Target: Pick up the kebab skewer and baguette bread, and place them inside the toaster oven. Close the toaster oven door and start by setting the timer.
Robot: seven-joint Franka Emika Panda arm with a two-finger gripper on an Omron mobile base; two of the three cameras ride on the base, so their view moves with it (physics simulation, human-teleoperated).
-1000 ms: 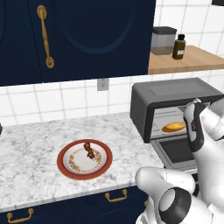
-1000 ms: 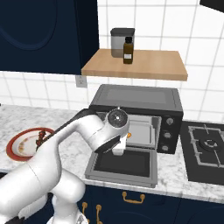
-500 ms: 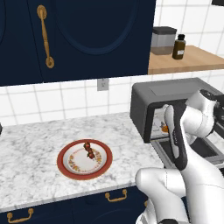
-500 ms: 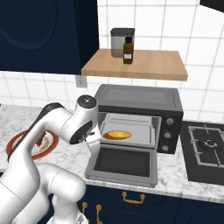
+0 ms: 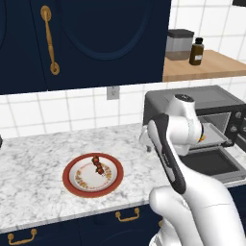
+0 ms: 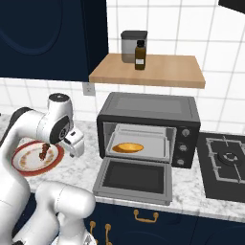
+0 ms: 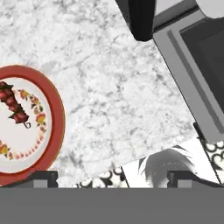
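You face a white marble counter (image 5: 29, 168). A red-rimmed plate (image 5: 92, 174) sits at nine o'clock on it; the toaster oven (image 6: 148, 129) stands at three o'clock.

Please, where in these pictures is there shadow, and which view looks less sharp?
Hand view: a soft dark shadow lies past the marble counter's edge near the bottom, and the plate looks coarse and slightly blurred. Right base view: the oven cavity is lit, bread plainly visible. Left base view: even light, faint shadows.
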